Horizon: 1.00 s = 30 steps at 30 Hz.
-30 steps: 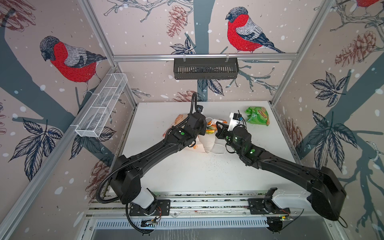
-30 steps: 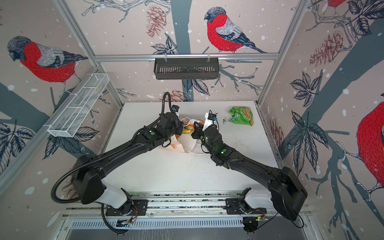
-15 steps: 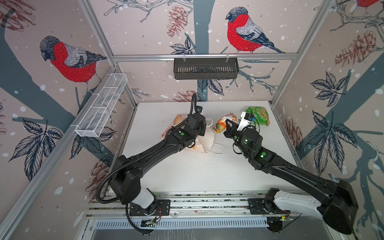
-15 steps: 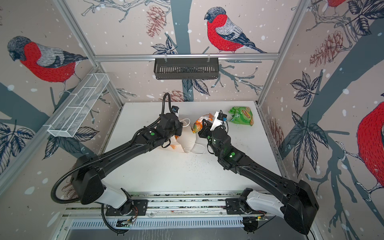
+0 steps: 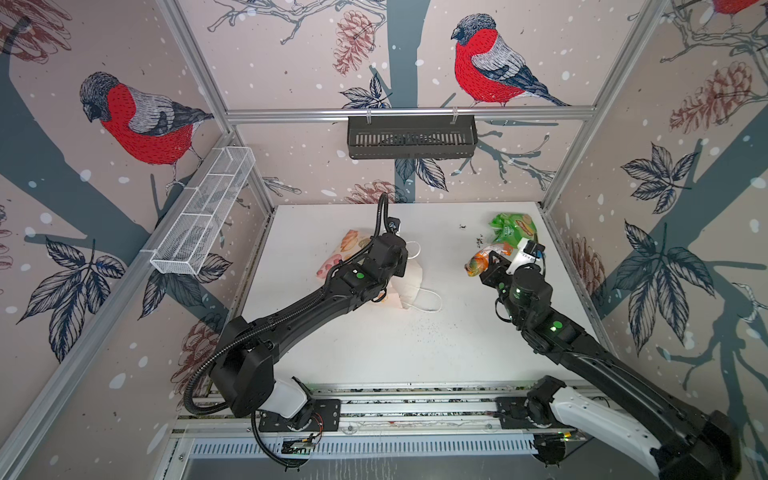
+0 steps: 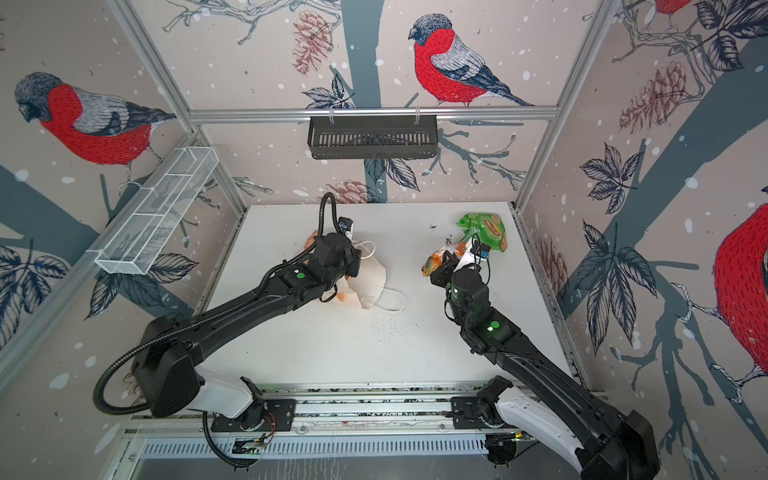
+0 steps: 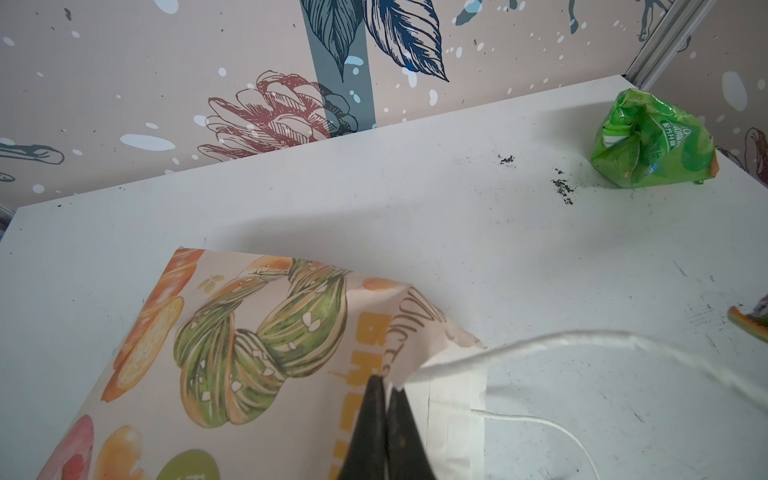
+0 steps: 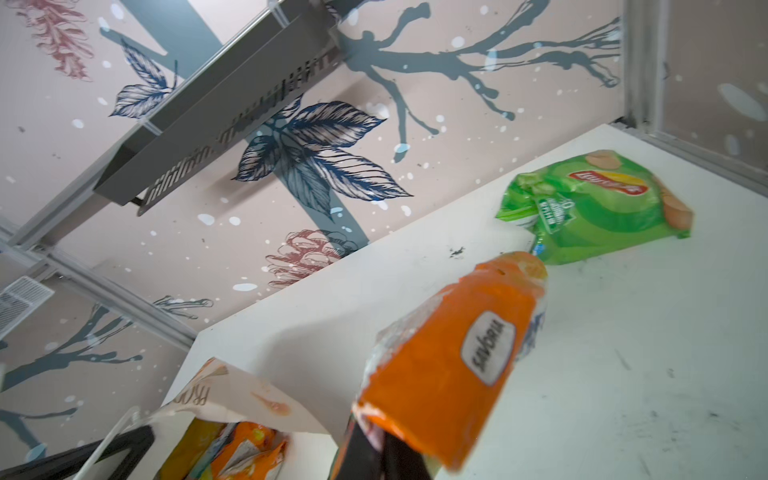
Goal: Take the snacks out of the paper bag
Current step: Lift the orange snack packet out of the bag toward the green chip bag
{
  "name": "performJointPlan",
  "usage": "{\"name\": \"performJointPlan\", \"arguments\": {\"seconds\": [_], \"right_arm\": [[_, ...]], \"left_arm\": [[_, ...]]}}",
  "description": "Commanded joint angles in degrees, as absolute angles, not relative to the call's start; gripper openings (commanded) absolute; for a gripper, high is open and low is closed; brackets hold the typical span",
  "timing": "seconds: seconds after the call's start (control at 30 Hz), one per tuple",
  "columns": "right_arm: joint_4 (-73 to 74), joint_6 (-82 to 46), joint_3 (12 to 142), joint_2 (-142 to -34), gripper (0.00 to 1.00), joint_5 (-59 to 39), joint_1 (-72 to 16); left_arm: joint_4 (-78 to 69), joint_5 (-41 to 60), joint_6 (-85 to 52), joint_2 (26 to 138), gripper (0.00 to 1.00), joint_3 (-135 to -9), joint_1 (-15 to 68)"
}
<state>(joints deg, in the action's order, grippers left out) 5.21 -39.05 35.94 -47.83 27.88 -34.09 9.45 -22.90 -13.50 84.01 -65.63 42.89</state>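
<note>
We see a white table boxed in by walls papered with bullfinches, pine cones and leaves. A black slotted basket hangs from the back rail in both top views, and a white wire basket runs along the left wall. Dark crumbs dot the tabletop, mostly toward its far right.

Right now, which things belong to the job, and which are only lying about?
Job: paper bag, orange packet, green packet, packets inside the bag.
Not the job: black wall basket, white wire basket, dark crumbs.
</note>
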Motion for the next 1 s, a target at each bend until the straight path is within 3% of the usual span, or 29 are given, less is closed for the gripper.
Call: {"name": "performJointPlan", "arguments": {"seconds": [0.0,0.37,0.5,0.97], "right_arm": [[1.16,-39.7,36.32,-45.59,0.0,29.27,-30.21],[-8.61,-33.98,42.3,-48.74,0.0,24.94,-19.39],[-8.98,-31.06,42.19,-51.53,0.0,26.2,-18.26],[-7.56,-29.03,46.98,-69.85,0.0,16.21,-16.26]], "left_arm": [[6.06,-23.75,-13.27,83.46,0.0,-65.01,42.75],[-1.78,-24.82,-13.73,78.03,0.0,-57.51,42.97],[-5.73,-25.07,-13.04,75.89,0.0,-53.13,44.43],[-10.29,-27.06,-12.02,72.17,0.0,-46.97,45.26]]}}
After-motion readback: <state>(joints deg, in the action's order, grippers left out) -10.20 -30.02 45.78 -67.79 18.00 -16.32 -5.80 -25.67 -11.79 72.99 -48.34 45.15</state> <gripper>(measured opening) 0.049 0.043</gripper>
